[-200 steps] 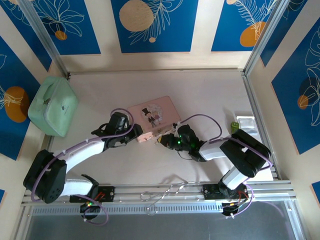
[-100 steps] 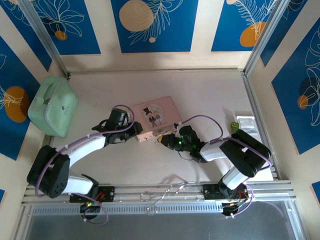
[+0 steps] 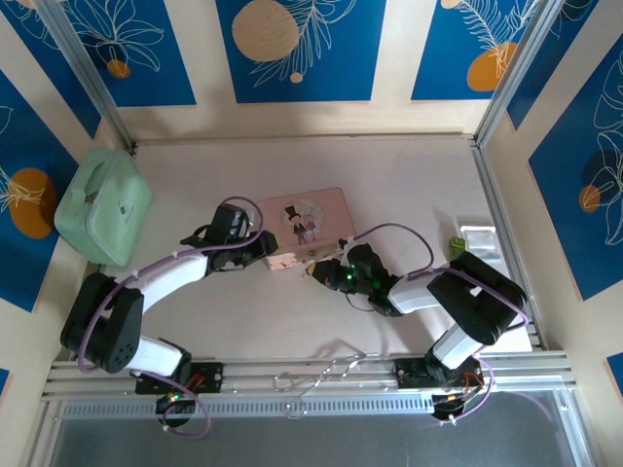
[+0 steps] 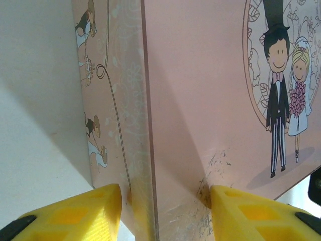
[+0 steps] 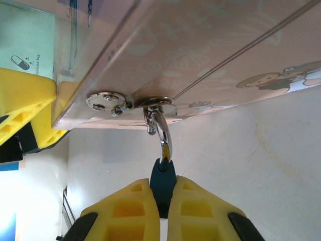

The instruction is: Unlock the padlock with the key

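overhead view, wrist close-ups, sharing tin [image 3: 326,207]

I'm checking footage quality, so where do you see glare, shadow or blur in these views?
Right wrist: glare streaks the shackle of the padlock held in the right claw. Left wrist: the tin throws a shadow onto the table; its print is sharp. Top: even, soft light.

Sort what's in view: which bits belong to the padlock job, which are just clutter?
Job: padlock, right pincer shut on it, pink tin it's hooked to, left pincer at the tin.
Clutter: mint case, silver pouch, small green item.
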You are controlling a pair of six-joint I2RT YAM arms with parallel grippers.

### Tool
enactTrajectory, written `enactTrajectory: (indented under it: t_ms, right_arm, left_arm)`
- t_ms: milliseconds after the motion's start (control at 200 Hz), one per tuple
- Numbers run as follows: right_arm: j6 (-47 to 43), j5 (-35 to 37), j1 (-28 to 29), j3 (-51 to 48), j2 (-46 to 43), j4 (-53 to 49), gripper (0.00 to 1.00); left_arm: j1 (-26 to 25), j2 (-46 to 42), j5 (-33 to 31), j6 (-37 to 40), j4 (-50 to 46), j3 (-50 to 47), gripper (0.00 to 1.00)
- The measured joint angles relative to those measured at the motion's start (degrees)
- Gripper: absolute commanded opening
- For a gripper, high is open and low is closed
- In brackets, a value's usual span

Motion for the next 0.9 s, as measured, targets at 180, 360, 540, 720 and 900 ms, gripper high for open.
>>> enactTrajectory:
  t_ms: [180,360,540,720,900]
  right_arm:
    - [0.2,0.6,0.3,0.0,0.0,-0.2,0.00]
    - [0.2,0.7,0.6,0.0,0.0,-0.9,0.00]
    - [0.2,0.8,0.6,0.0,0.0,-0.9,0.00]
    - [0.2,0.8,0.6,0.0,0.0,-0.9,0.00]
    - [0.2,0.9,0.5,-0.1,0.0,-0.9,0.00]
  left_arm:
    - [1.0,-0.7,-0.3,0.1,-0.6,-0.2,0.57]
    - [1.2,-7.7,-2.5,-2.7,-1.3,-4.5,0.61]
    - [-0.8,-8.8,-2.3,-6.4,0.9,-6.6,0.61]
    - [-3.1,-6.9,-2.2,-8.8,3.6,-6.6,0.59]
    - [-3.3,-5.7,-2.6,-9.2,4.0,-6.6,0.55]
